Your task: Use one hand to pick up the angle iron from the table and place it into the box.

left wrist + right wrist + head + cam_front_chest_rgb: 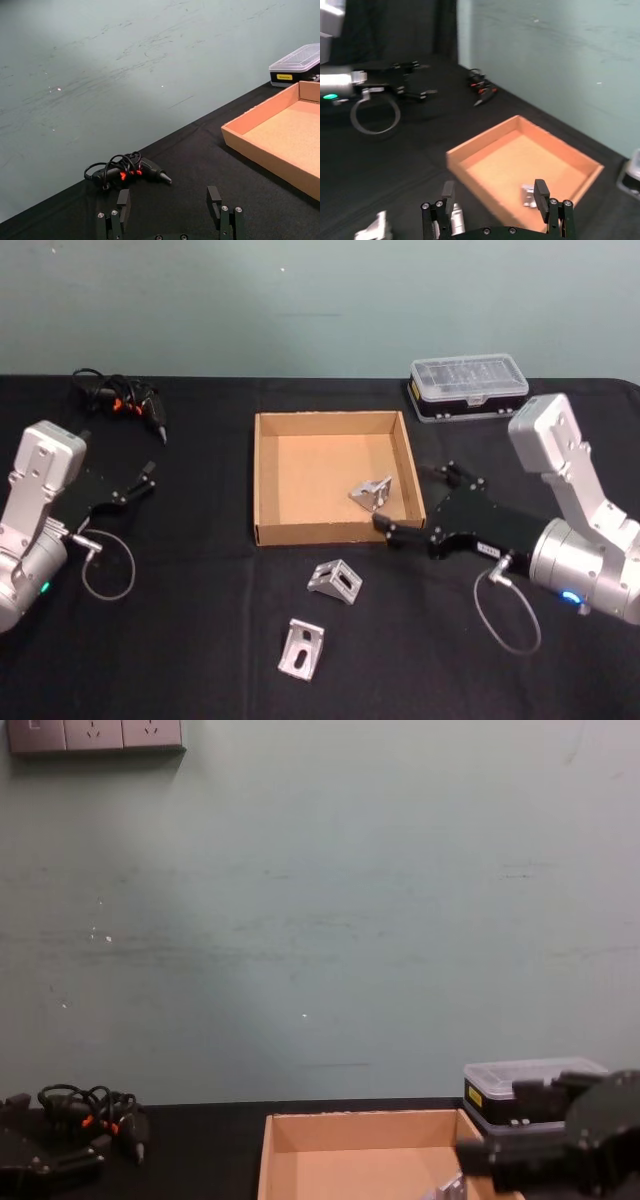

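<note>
**Visitor:** Looking down at the black tabletop (190,640), what lies before you?

**Robot:** A shallow tan cardboard box (310,470) sits at the centre. One grey angle iron (372,493) lies inside it, close to its right wall and near its front.

**Visitor:** Where is your right claw?

**Robot:** My right claw (420,502) is at the box's near right corner. Its fingers are spread wide and hold nothing, and the angle iron is close by.

**Visitor:** What else is there?

**Robot:** A second angle iron (334,580) and a third angle iron (301,648) lie on the tabletop in front of the box, apart from each other. My left claw (140,485) sits far off to the left, also spread and empty. A clear-lidded plastic case (468,386) stands behind the box to the right, and a black corded tool (125,405) lies at the back left.
</note>
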